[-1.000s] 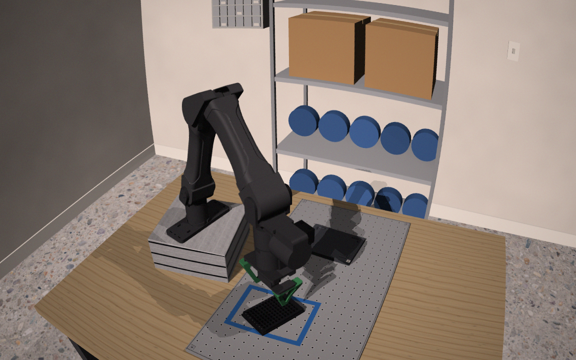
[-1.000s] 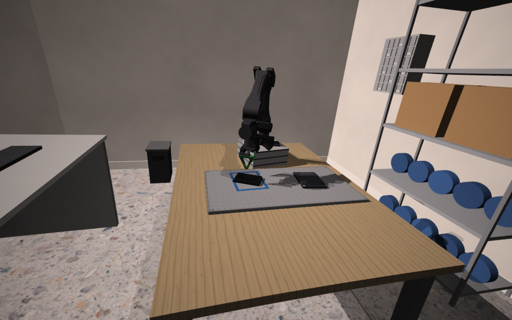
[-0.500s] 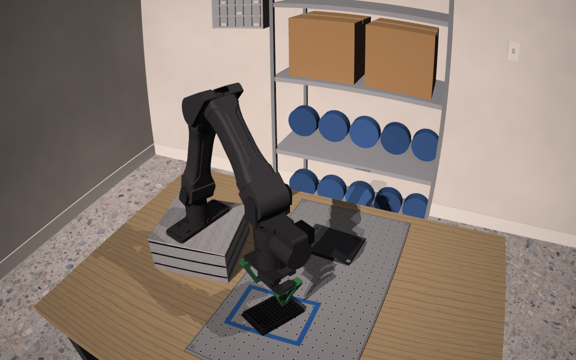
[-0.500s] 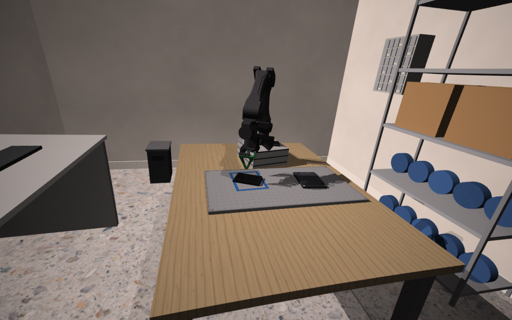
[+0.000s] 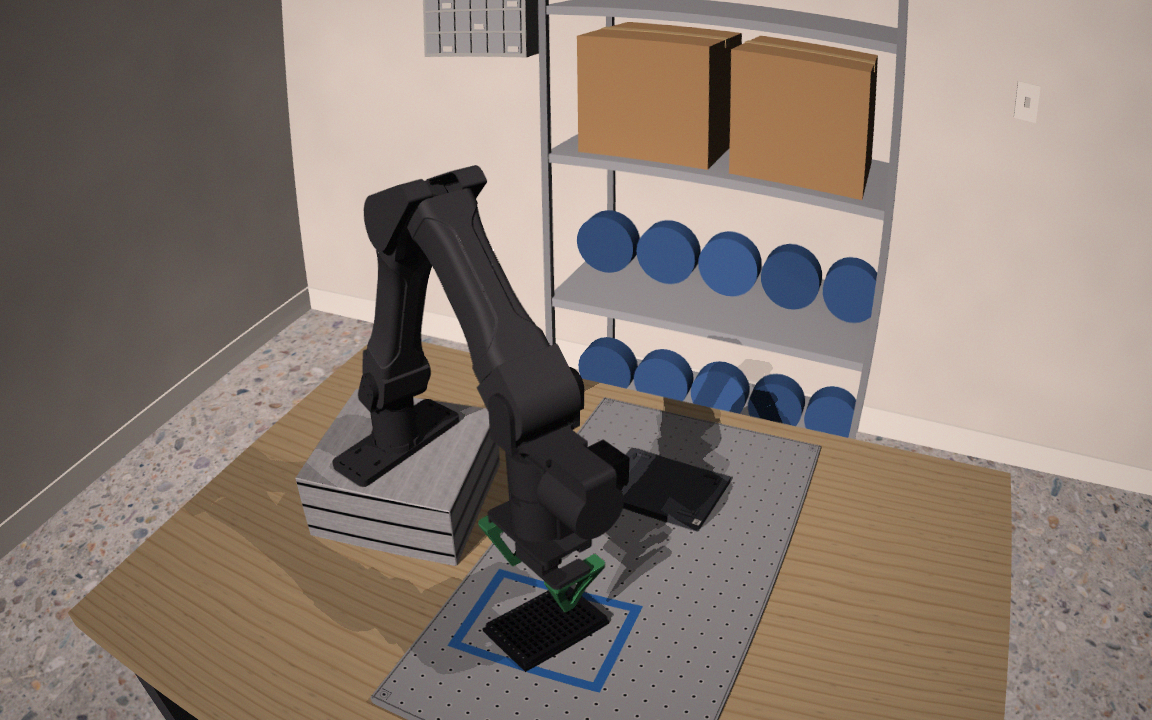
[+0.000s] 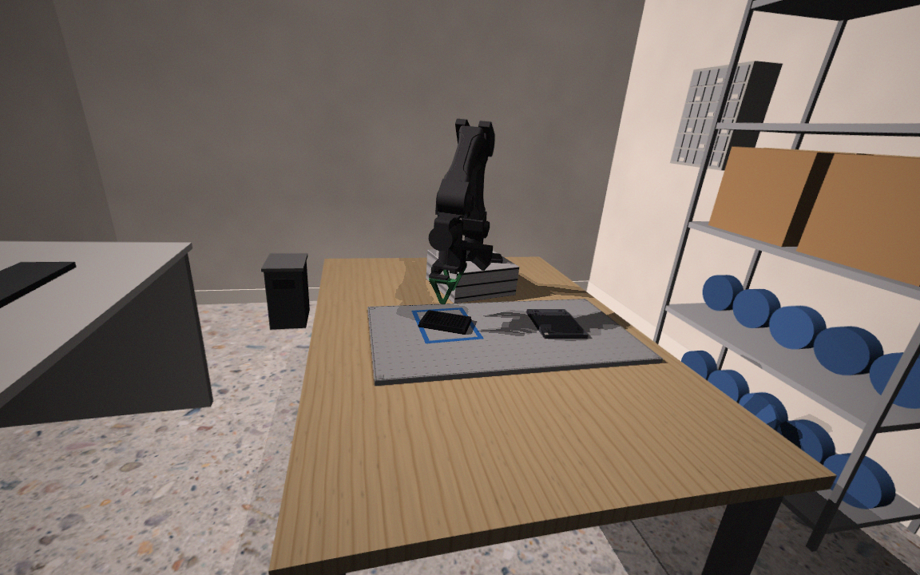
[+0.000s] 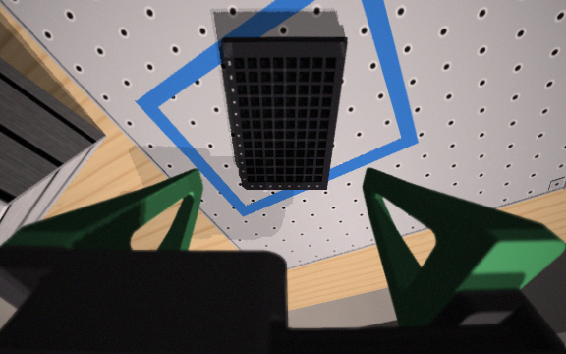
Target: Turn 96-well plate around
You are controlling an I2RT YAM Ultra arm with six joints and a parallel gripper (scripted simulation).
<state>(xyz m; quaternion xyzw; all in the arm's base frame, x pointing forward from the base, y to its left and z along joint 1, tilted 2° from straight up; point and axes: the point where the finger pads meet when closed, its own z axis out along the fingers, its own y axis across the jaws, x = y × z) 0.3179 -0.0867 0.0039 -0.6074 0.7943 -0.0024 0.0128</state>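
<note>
The black 96-well plate [image 5: 546, 628] lies flat, wells up, inside the blue taped outline B1 on the grey deck. It also shows in the exterior view [image 6: 445, 322] and in the wrist view [image 7: 283, 114]. My gripper [image 5: 546, 564] with green fingers is open and empty. It hovers above the plate's near end, clear of it; in the wrist view the gripper [image 7: 281, 187] has its fingertips on either side of the plate's short edge. The dark plate nest N1 [image 5: 672, 485] [image 6: 556, 321] stands empty further back on the deck.
The arm's base stands on a grey block [image 5: 396, 483] at the deck's left. The perforated deck [image 5: 643, 555] lies on a wooden table. A shelf [image 5: 723, 205] with boxes and blue cylinders stands behind the table.
</note>
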